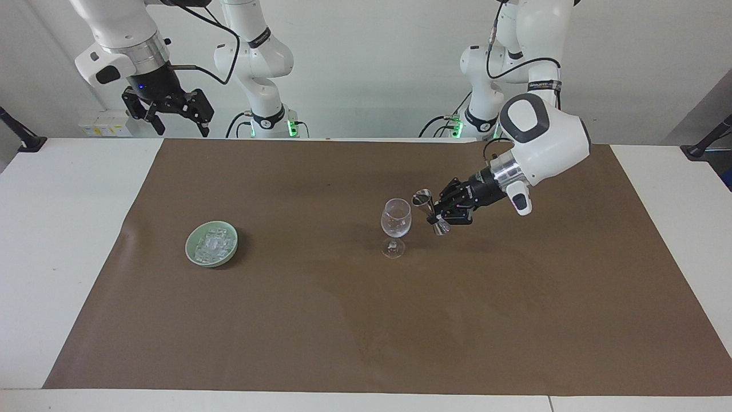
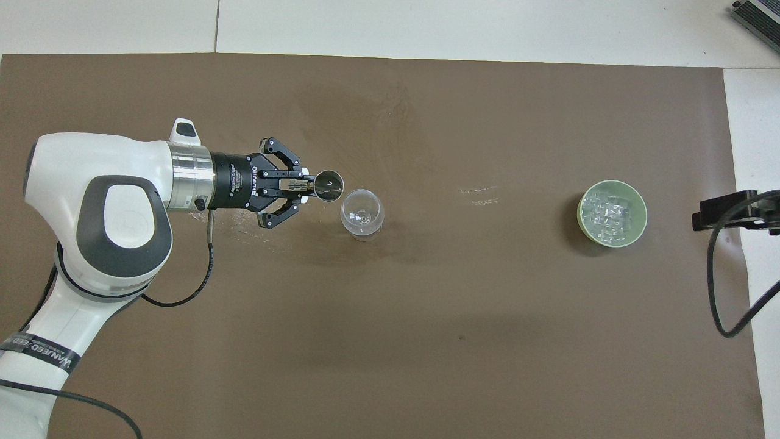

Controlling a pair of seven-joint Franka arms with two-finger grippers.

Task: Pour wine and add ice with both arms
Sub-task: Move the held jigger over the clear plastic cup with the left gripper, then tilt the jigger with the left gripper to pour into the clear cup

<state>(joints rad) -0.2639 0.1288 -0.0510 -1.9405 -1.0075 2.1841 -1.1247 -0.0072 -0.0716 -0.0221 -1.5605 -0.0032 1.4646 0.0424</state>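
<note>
Left gripper (image 1: 439,216): clamped on small steel hourglass jigger (image 1: 430,212), tilted toward clear stemmed wine glass (image 1: 396,218) just beside it, for pouring
Right gripper (image 1: 171,117): jaws apart, empty; waiting raised over table edge
Ice (image 1: 212,244): clear cubes in pale green bowl (image 1: 197,236), well apart from both grippers; unused

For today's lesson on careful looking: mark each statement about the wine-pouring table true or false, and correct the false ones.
1. The left gripper is shut on a metal measuring cup. True.
2. The measuring cup stands upright on the table. False: it is held in the air, tilted toward the wine glass.
3. The ice lies in the green bowl. True.
4. The right gripper is picking up ice. False: it hangs open, high over the table edge nearest the robots, and that arm waits.
5. The wine glass lies on its side. False: it stands upright on the brown mat.
</note>
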